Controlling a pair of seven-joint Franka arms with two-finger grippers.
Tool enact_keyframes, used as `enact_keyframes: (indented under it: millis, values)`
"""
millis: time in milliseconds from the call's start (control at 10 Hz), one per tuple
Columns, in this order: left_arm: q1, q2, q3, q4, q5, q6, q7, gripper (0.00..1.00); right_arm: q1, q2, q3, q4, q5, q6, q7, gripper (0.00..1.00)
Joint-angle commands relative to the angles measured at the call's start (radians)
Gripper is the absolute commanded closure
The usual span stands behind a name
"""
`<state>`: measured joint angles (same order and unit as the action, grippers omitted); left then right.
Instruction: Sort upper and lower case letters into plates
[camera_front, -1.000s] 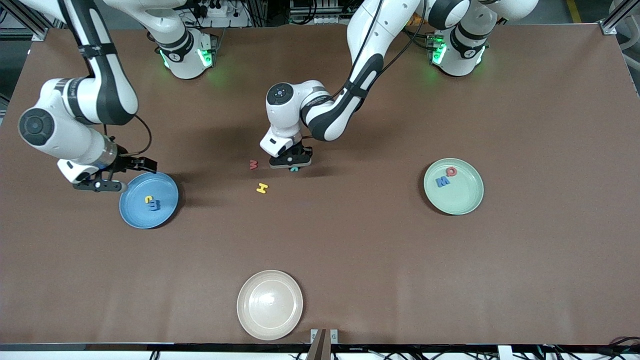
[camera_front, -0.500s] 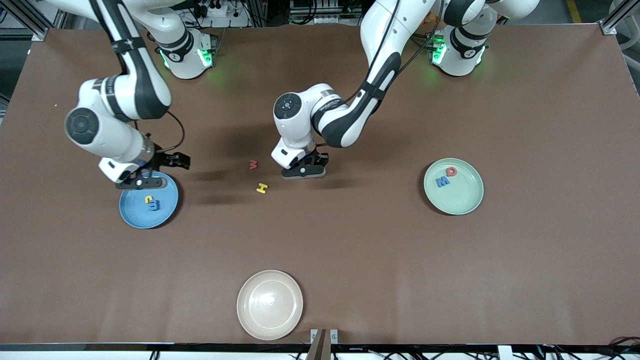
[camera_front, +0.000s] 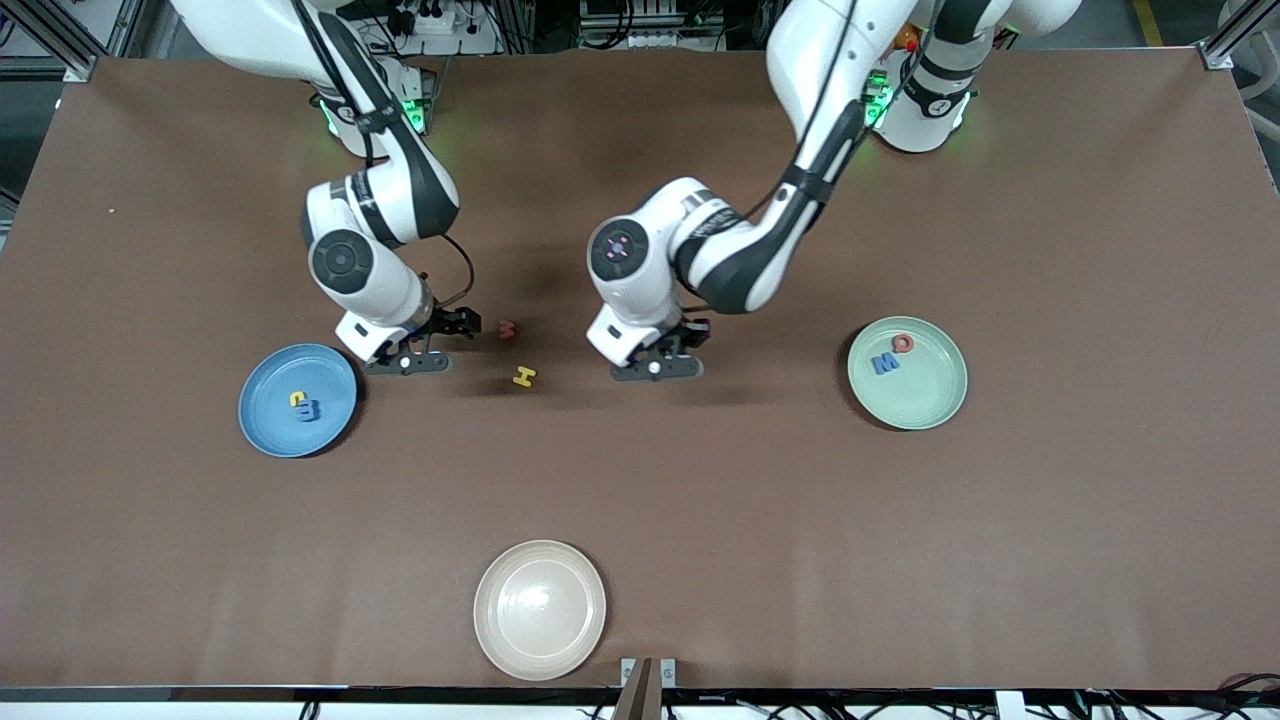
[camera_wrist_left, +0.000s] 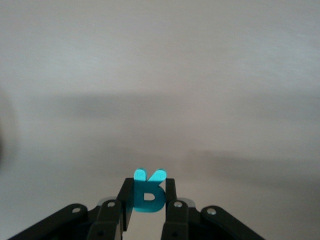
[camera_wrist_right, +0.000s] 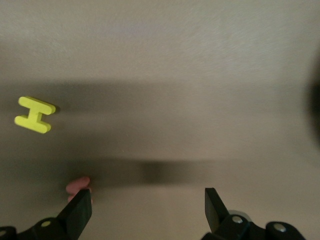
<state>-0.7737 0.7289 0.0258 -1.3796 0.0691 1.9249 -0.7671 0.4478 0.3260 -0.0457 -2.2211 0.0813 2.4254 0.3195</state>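
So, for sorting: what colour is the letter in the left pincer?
Teal letter, clearest in the left wrist view.

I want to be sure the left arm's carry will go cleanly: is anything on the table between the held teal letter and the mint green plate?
Nothing visible. The left gripper, shut on the teal letter, hangs over bare table, and only bare table shows from there to the mint green plate. The yellow H and red letter lie toward the right arm's end.

I count seven letters: two in the blue plate, two in the mint plate, a red one and a yellow H loose on the table, and a teal one between my left fingers. Three plates, counting the cream plate
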Motion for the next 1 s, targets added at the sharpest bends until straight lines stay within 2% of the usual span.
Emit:
enact_keyframes:
  millis: [0, 300, 600, 700, 900]
  values:
    - [0.088, -0.161, -0.009, -0.218, -0.034, -0.001, 0.157, 1.00, 0.050, 0.065, -0.006, 0.006, 0.015, 0.078, 0.102, 0.00]
    - [0.203, -0.275, -0.007, -0.367, -0.028, 0.003, 0.352, 1.00, 0.110, 0.094, -0.005, 0.001, 0.017, 0.124, 0.199, 0.00]
    - [0.302, -0.350, -0.007, -0.511, -0.017, 0.090, 0.490, 1.00, 0.150, 0.081, 0.004, -0.031, 0.078, 0.170, 0.204, 0.00]
    - [0.332, -0.392, -0.006, -0.595, -0.017, 0.153, 0.543, 1.00, 0.160, 0.077, 0.006, -0.064, 0.080, 0.229, 0.204, 0.00]
    - [0.405, -0.459, -0.006, -0.766, -0.017, 0.309, 0.621, 1.00, 0.163, 0.079, 0.007, -0.083, 0.080, 0.247, 0.204, 0.00]
